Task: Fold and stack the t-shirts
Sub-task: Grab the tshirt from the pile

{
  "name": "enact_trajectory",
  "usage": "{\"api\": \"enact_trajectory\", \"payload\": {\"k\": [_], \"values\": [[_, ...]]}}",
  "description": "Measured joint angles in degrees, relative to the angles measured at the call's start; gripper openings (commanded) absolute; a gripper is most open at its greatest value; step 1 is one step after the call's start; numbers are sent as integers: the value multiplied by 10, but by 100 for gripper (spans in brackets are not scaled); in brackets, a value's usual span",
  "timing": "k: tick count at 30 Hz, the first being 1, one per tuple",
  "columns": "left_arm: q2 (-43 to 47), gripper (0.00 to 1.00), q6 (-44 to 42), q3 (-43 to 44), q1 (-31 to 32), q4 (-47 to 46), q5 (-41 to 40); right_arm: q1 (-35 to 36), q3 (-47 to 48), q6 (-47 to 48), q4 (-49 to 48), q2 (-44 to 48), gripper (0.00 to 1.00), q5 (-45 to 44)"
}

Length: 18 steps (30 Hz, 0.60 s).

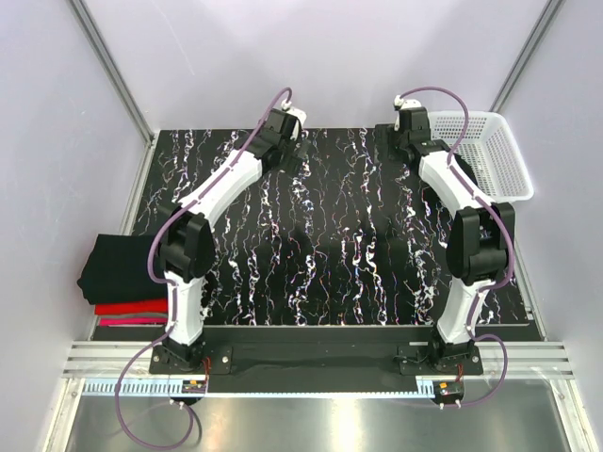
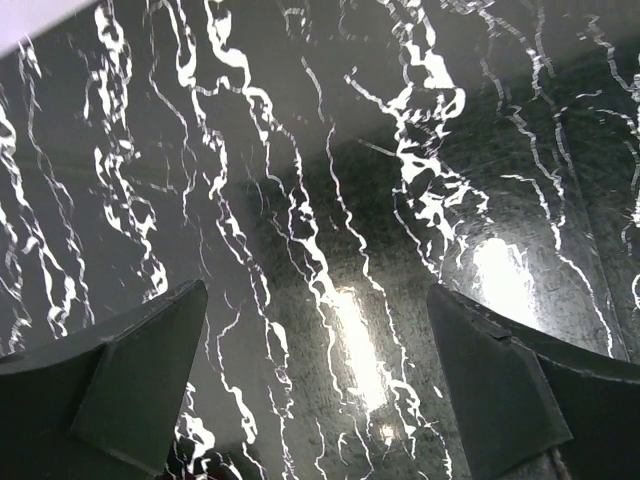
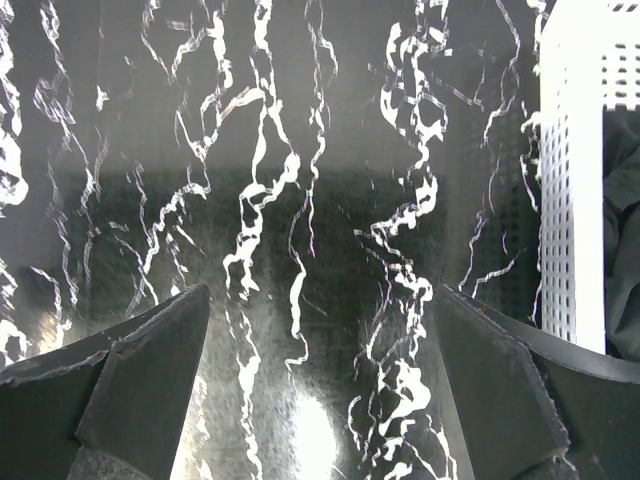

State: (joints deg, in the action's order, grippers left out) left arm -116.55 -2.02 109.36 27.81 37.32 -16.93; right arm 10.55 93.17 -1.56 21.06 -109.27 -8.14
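Jaws both wide | t-shirts (image 1: 118, 268) stacked at left table (image 1: 320, 217) edge | basket (image 1: 501, 162) far-right

Overhead view looks down; both wrist views closely face the same table (image 1: 330, 235).

The flat bench (image 1: 330, 235) is glossy black, streaked all over with white marble-like veins. At the left edge of the frame lie folded cloth shirts: a black t-shirt (image 1: 118, 264) on top, a red t-shirt (image 1: 132, 308) beneath, and a pink t-shirt (image 1: 127, 321) showing as a thin strip. The rectangular plastic mesh basket (image 1: 504, 155) at the upper right is white, with dark grey cloth (image 3: 622, 240) inside. Both arms are white and black, trailing purple cables (image 1: 117, 405). The left hand (image 2: 315, 295) and right hand (image 3: 320, 290) have dark grey fingers. The walls (image 1: 57, 113) are pale lilac.
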Motion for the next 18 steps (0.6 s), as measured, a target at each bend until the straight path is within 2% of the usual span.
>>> {"api": "enact_trajectory", "payload": {"k": [4,6,11,15,16,18], "values": [[0,99,-29,2,8,-2,0,-21,61,15,23,-19,100,27],[0,99,-41,-3,8,0,6,-52,111,28,36,-35,96,64],[1,99,-81,-46,17,10,12,-184,245,44,60,-81,89,128],[2,99,-105,-80,31,28,39,-269,318,56,98,-132,80,153],[2,99,-109,-86,34,33,45,-283,340,60,114,-151,73,164],[3,99,-116,-95,40,38,50,-302,406,73,165,-211,69,202]]}}
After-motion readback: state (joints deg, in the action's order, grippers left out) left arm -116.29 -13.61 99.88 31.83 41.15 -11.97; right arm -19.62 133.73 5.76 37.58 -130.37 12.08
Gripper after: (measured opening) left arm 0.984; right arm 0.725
